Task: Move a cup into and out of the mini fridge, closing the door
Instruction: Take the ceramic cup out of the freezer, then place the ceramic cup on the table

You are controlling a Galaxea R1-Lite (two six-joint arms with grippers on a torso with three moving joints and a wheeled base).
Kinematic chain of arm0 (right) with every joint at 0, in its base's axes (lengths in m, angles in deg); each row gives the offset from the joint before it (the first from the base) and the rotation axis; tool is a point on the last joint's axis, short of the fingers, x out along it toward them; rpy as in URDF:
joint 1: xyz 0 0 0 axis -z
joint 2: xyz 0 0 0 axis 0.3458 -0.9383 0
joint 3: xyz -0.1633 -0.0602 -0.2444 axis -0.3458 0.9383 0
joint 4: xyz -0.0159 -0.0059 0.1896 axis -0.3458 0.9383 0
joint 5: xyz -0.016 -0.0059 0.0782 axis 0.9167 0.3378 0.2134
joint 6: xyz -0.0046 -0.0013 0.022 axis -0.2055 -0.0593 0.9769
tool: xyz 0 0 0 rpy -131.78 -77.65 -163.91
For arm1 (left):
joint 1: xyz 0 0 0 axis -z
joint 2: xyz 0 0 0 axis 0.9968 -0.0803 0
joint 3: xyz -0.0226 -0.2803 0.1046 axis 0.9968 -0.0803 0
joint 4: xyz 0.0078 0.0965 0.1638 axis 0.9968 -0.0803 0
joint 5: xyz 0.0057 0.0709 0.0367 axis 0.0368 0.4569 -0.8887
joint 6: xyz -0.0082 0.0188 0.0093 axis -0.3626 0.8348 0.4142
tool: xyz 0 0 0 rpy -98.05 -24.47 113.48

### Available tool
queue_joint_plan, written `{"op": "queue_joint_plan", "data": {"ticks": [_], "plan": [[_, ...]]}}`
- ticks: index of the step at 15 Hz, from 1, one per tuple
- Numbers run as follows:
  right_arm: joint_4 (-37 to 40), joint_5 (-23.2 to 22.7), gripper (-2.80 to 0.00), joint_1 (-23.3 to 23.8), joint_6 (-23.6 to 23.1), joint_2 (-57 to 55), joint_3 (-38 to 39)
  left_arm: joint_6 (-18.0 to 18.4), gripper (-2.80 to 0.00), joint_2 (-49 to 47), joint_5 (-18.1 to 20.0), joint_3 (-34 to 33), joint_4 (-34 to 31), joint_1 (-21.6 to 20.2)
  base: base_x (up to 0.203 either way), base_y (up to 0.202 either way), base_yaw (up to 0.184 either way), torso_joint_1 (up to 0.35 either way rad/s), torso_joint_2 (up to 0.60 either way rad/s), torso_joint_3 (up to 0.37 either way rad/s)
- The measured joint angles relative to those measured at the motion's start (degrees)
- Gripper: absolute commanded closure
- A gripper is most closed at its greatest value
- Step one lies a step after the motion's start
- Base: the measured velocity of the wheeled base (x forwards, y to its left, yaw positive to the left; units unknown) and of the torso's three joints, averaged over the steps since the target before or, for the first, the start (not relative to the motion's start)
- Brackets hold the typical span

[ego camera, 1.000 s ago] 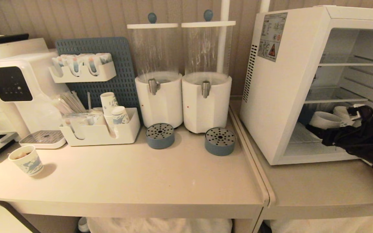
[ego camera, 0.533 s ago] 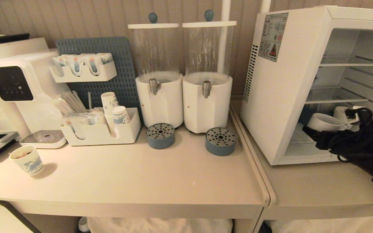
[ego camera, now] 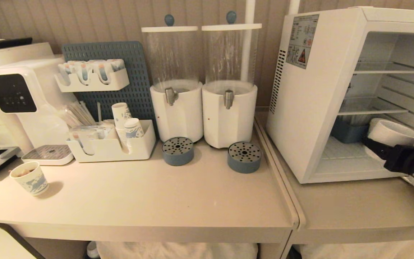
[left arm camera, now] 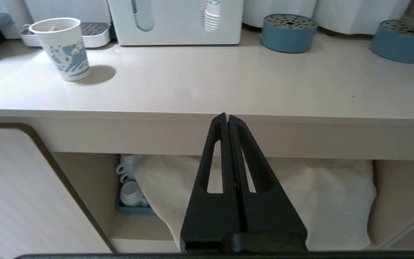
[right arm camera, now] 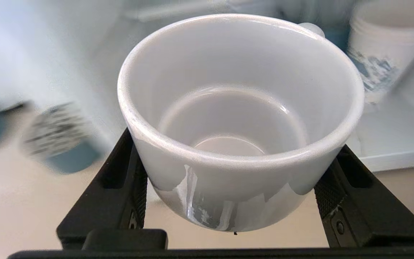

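The small white cup (ego camera: 393, 133) hangs tilted at the open front of the mini fridge (ego camera: 314, 93), above its bottom shelf. My right gripper (ego camera: 381, 146) is shut on it. In the right wrist view the black fingers (right arm camera: 129, 180) press both sides of the cup (right arm camera: 235, 108), which is empty. The door is swung open and mostly out of view. My left gripper (left arm camera: 227, 117) is shut and empty, parked below the counter's front edge (left arm camera: 207, 118).
A blue-printed paper cup (right arm camera: 383, 54) and a blue tray (ego camera: 347, 132) stand inside the fridge. Two drink dispensers (ego camera: 228, 108) with blue drip trays (ego camera: 244, 156), an organizer (ego camera: 110, 147) and a paper cup (ego camera: 30, 178) stand on the counter to the left.
My right gripper has drawn back to the right out of the fridge's lower compartment with the cup, lifting it off the shelf. The left arm has not moved.
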Motion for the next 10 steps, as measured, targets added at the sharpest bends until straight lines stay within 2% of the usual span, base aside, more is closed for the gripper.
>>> {"op": "queue_joint_plan", "data": {"ticks": [5,10], "plan": [[16.4,-7.2,0.00,1.1,-0.9,18.8,1.6,0.0,0.00,0.0,0.0,0.0,-0.1,0.0,0.000,0.000,0.000,0.000,0.00,0.000],[40.4,-9.7,0.00,1.6,-3.5,42.6,-1.1,-0.1,0.00,0.0,0.0,0.0,0.0,0.0,0.000,0.000,0.000,0.000,0.00,0.000]]}}
